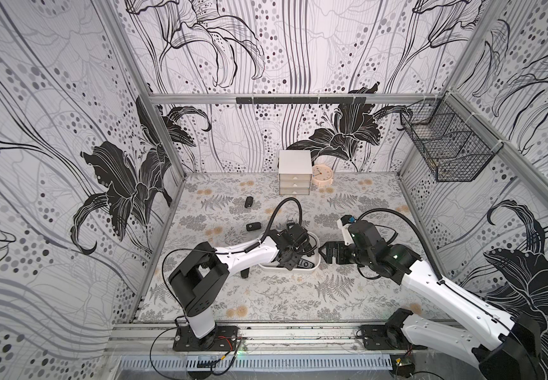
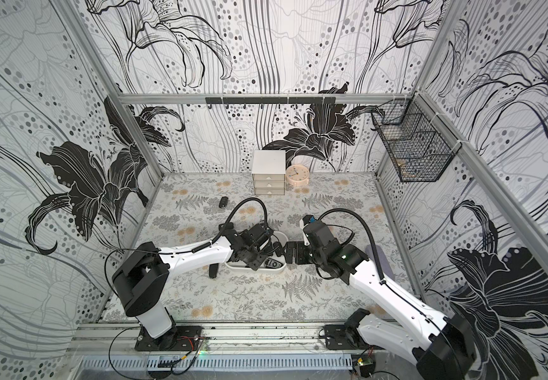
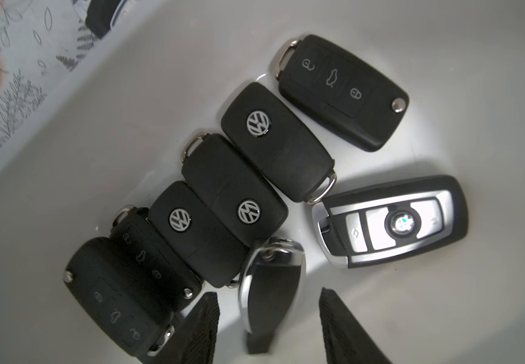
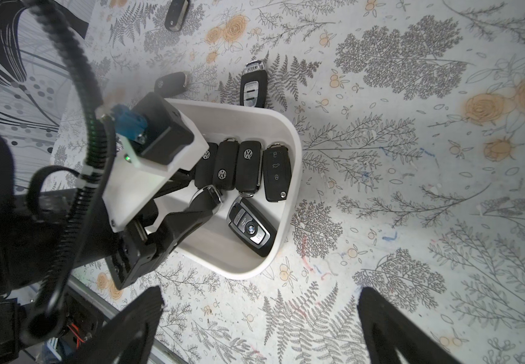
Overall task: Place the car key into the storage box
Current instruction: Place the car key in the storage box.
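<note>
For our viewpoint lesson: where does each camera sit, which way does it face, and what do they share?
Both top views: high at the front, looking down on the table; both arms show, left gripper at the storage box, right gripper beside it.
Left wrist: on the left arm, looking down into the storage box; its open gripper's fingertips show.
Right wrist: on the right arm, facing the storage box from outside; its open gripper and the left arm show.
Shared: all show the storage box and BMW key fob.
</note>
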Robot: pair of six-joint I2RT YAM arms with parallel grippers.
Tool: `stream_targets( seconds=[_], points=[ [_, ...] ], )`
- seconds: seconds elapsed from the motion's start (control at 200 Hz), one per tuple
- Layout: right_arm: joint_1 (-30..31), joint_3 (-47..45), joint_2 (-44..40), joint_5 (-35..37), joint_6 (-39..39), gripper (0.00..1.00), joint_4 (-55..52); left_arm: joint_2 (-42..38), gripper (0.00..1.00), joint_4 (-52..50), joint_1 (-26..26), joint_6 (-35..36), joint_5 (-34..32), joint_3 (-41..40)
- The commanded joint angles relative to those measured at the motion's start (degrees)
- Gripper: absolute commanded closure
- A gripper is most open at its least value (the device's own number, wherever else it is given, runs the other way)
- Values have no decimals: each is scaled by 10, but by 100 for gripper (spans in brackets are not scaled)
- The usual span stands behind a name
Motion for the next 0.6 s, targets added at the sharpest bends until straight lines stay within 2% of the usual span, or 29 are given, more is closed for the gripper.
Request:
stream_targets(
  seconds=[0.0,0.275,0.401,0.536,0.596],
  points=[
    [-2,-6,0,13,7,0,0,-9,36,10,-3,-1,0,1],
    [-2,2,17,13,1,0,6,-39,36,-10,1,-27,-20,23],
    [-2,7,29,8,-1,0,13,-59,34,-18,22,-62,-23,32],
    [-2,21,46,-4,-8,0,24,-88,26,-16,58,-119,-26,20],
    [-2,28,56,-11,-12,0,32,-99,15,-22,74,-152,-40,15]
  ],
)
